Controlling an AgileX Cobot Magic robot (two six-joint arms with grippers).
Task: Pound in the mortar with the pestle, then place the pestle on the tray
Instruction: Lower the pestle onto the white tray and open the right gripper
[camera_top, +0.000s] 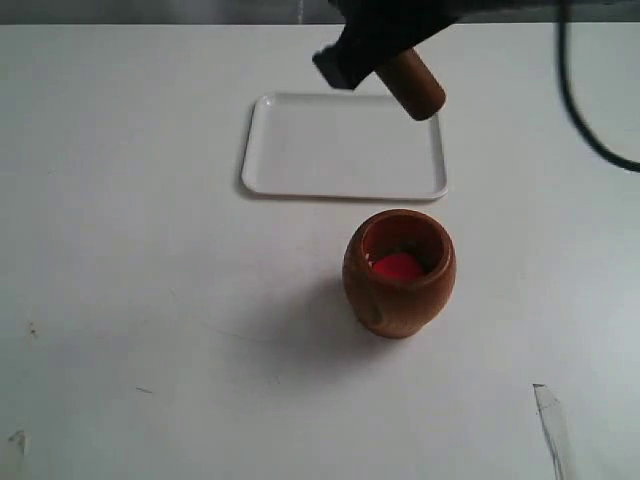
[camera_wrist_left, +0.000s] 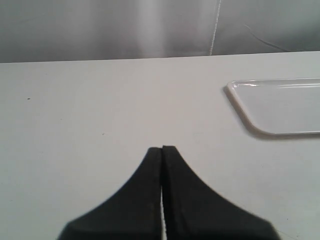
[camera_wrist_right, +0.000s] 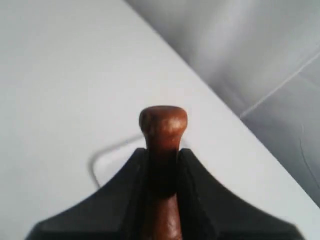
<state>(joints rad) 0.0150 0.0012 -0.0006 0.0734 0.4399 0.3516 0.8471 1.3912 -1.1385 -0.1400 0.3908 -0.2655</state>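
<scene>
Right gripper (camera_wrist_right: 162, 153) clamps pestle (camera_wrist_right: 163, 122) (white table (camera_top: 120, 300) below).

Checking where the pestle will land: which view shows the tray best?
The exterior view: nearly the whole tray shows, the pestle overlapping one corner. The left wrist view catches one end, the right wrist view only a corner.

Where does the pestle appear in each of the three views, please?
Exterior view: pestle at top centre, overlapping the tray's upper right corner.
Left wrist view: not in it.
Right wrist view: pestle at centre, held in the right gripper.
Shared landmark: the white tray, visible in all three.
</scene>
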